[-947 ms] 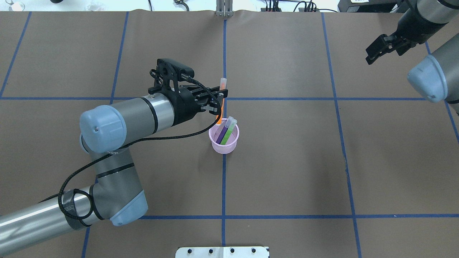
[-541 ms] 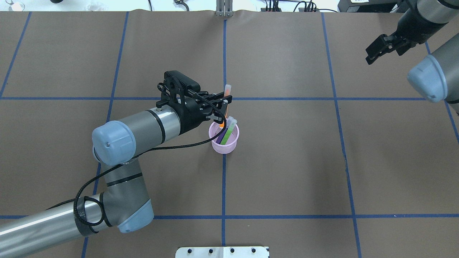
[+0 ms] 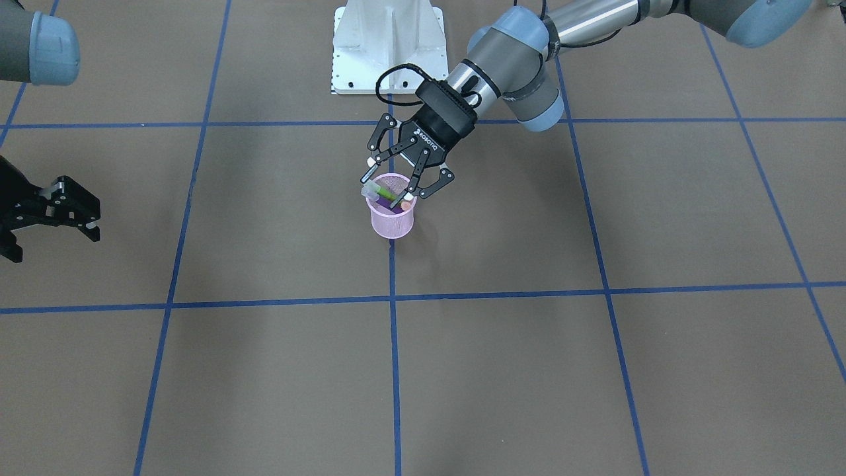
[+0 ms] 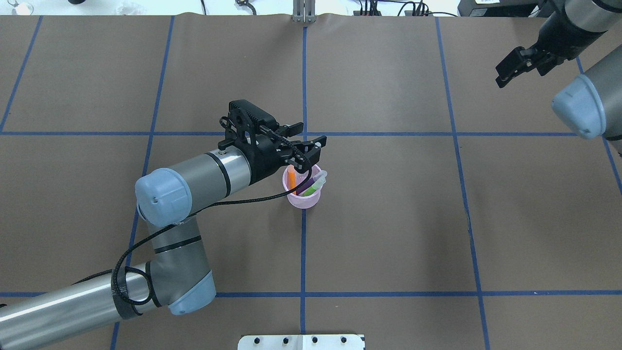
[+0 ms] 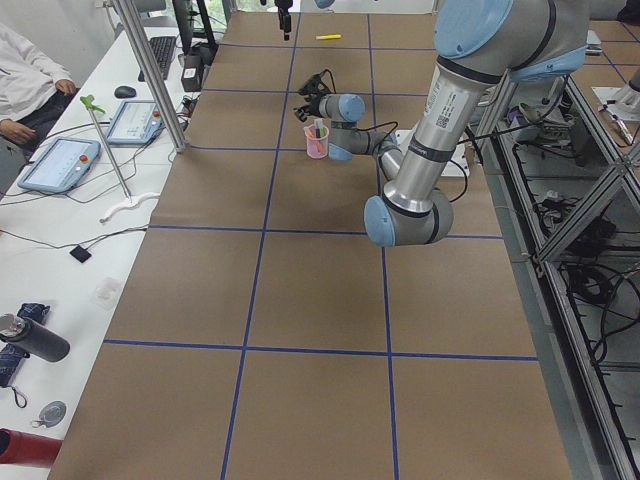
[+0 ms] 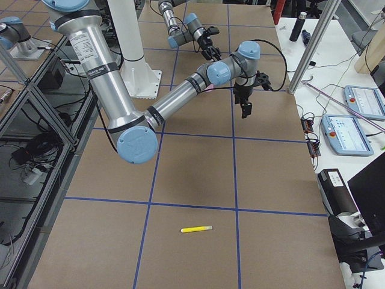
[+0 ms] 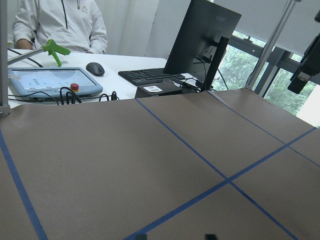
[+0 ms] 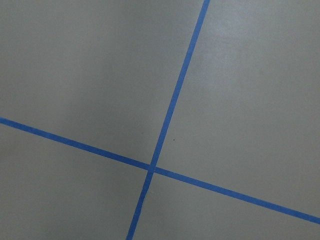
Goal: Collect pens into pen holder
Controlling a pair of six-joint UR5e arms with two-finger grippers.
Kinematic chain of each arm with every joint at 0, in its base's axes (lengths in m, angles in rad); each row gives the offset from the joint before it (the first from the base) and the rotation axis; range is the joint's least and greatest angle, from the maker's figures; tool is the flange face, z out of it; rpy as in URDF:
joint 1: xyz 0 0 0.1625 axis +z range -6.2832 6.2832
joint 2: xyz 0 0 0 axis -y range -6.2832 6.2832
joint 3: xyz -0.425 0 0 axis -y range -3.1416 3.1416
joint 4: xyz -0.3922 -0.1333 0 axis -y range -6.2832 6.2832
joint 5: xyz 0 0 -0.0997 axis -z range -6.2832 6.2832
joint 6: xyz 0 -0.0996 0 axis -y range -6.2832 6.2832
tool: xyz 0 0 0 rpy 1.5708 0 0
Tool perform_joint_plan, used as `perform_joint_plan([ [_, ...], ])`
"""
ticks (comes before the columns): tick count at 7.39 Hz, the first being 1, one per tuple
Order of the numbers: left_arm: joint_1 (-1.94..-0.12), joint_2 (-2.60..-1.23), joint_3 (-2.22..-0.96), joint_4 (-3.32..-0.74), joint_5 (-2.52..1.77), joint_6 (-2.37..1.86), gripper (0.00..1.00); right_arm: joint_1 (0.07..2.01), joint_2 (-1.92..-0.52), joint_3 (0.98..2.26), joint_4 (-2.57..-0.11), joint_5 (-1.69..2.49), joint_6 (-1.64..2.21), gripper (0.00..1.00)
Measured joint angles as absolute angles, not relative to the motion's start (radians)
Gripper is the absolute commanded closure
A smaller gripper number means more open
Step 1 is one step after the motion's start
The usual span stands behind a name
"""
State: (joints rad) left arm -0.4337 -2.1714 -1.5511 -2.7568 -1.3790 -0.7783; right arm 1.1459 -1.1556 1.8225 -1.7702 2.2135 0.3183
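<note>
My left gripper [image 4: 310,135], spread wide mid-frame over pen holder [image 4: 303,200], cd snag rim & tip pens [image 4: 312,184] if I exit low.

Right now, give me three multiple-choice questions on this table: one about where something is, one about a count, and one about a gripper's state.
1. Where is the orange pen?
A) in the pen holder
B) clamped in a gripper
C) flat on the table

2. How many pens stand in the pen holder?
A) one
B) three
C) five

3. How is the left gripper?
A) shut on a pen
B) open over the pen holder
C) out of view

Answers:
1 A, it stands inside the pink mesh cup.
2 B, the orange pen, purple pen and green pen are all in it.
3 B, its fingers are spread apart above the rim.
</note>
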Motion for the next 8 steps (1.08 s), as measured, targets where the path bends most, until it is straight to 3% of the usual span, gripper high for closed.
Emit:
perform_joint_plan([
  [2,-0.434,-2.151,-1.596,-2.738,-1.393,-0.784,0.01,1.151,-1.165,1.822,-1.767,2.214,0.307,0.0],
  [4,-0.491,-2.047,-1.687,-2.598,-1.486,-0.785,0.01,1.183,-1.23,1.82,-1.698,2.216,0.284,0.0],
  [8,-0.846,-1.819,-1.871,-2.236,-1.999,-0.757,0.01,1.286,-1.513,1.797,-1.396,2.217,0.246,0.0],
])
